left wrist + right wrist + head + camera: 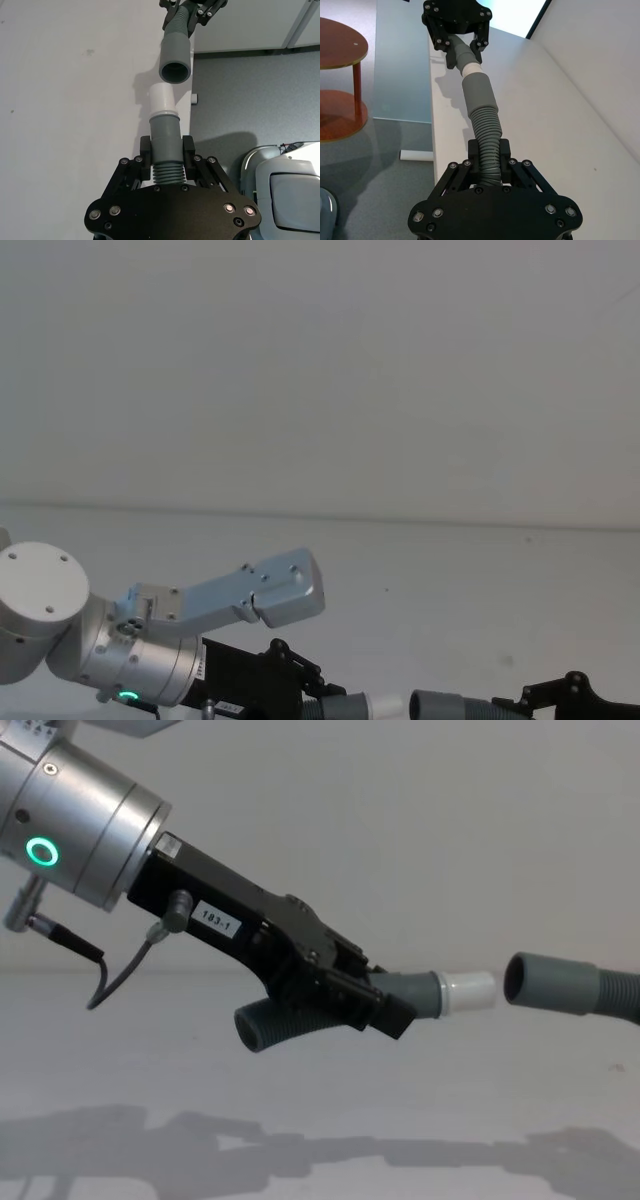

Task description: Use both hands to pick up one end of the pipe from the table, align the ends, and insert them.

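Grip first: your left gripper [167, 159] clamps the ribbed hose [167, 172] behind its white tip [163, 100]. Ahead, just apart, the hollow cuff [552, 983] faces it, clenched in the right gripper [489, 160], both raised above the table [320, 1100] for insertion.

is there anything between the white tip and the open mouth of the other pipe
Nothing visible. The left gripper holds the white tip facing the wide mouth held by the right gripper, with only a small open gap between them above the table.
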